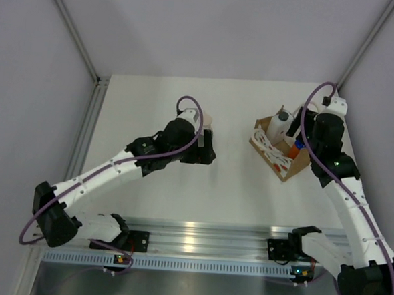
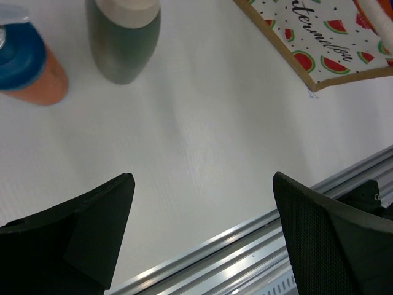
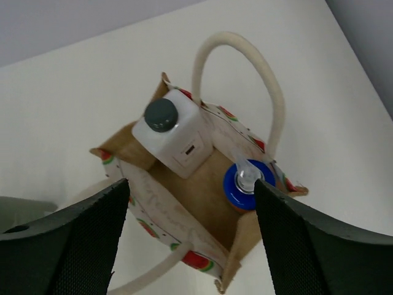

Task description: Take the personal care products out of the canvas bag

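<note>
1. Table (image 1: 234, 190): white top. Its near edge is a metal rail.
2. Left arm (image 1: 108, 172): reaches toward the table's middle. The left gripper (image 2: 202, 181) has its jaws spread wide over bare table, with nothing between them. From above, its fingers are lost in the dark wrist body.
3. Right arm (image 1: 348, 197): reaches to the far right. The right gripper (image 3: 191, 184) hangs above the bag's mouth, jaws apart and pinching nothing. From above, a dark finger shows over the bag.
4. Canvas bag (image 3: 166, 209): stands open on the right of the table. The side with the watermelon print faces the left arm, and the cream loop handle (image 3: 245, 80) arches up. The left wrist view cuts it off at a corner, so its lettering is only partly legible.
5. White bottle (image 3: 172, 132): has a dark grey cap and stands inside the bag against one end.
6. Grey-green bottle (image 2: 123, 37): stands out on the table beyond the left gripper. Its beige cap is cropped by the frame.
7. Orange bottle in bag (image 3: 247, 184): the blue cap and part of the body show.
8. Orange bottle on table (image 2: 31, 64): beside the grey-green one, blurred and cut off at the edge.
</note>
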Robot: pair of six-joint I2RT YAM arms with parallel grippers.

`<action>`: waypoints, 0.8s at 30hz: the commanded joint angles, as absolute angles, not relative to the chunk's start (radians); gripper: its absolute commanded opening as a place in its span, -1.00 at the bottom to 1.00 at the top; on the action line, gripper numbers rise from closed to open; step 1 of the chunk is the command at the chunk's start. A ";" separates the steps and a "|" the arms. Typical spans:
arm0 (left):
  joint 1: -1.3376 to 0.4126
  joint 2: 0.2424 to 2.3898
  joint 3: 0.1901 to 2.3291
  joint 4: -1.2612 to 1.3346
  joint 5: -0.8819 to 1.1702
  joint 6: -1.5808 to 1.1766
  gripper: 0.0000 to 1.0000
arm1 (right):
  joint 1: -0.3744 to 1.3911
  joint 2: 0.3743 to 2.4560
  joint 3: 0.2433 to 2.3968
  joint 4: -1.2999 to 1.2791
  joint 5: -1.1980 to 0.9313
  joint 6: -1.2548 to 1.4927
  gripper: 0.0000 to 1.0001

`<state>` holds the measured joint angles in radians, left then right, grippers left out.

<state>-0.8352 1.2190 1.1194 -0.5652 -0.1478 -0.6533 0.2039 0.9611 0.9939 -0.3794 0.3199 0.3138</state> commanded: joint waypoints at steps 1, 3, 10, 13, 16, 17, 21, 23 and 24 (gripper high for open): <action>-0.857 1.331 1.245 -0.413 -0.074 -0.672 0.97 | 0.158 0.977 0.985 -0.517 0.299 0.241 0.53; -0.865 1.396 1.332 -0.411 -0.061 -0.664 0.97 | 0.153 0.995 0.986 -0.517 0.281 0.224 0.38; -0.933 1.505 1.404 -0.413 -0.040 -0.646 0.97 | 0.135 1.126 1.066 -0.531 0.330 0.190 0.30; -0.936 1.482 1.362 -0.414 -0.051 -0.621 0.97 | 0.129 1.178 1.094 -0.549 0.344 0.172 0.26; -0.936 1.435 1.309 -0.414 -0.045 -0.609 0.97 | 0.101 1.228 1.098 -0.555 0.345 0.172 0.27; -0.936 1.424 1.295 -0.416 -0.044 -0.606 0.97 | 0.095 1.244 1.101 -0.560 0.339 0.164 0.27; -0.936 1.359 1.211 -0.417 -0.043 -0.597 0.96 | 0.083 1.288 1.104 -0.558 0.334 0.138 0.29; -0.936 1.341 1.184 -0.417 -0.032 -0.591 0.97 | 0.077 1.310 1.109 -0.557 0.313 0.118 0.30; -0.936 1.324 1.158 -0.416 -0.031 -0.588 0.97 | 0.077 1.316 1.114 -0.557 0.302 0.115 0.31</action>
<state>-0.9367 1.3911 1.1999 -0.4488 -0.0414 -0.6132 0.0937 1.3060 1.0508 -0.5274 0.3180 0.1535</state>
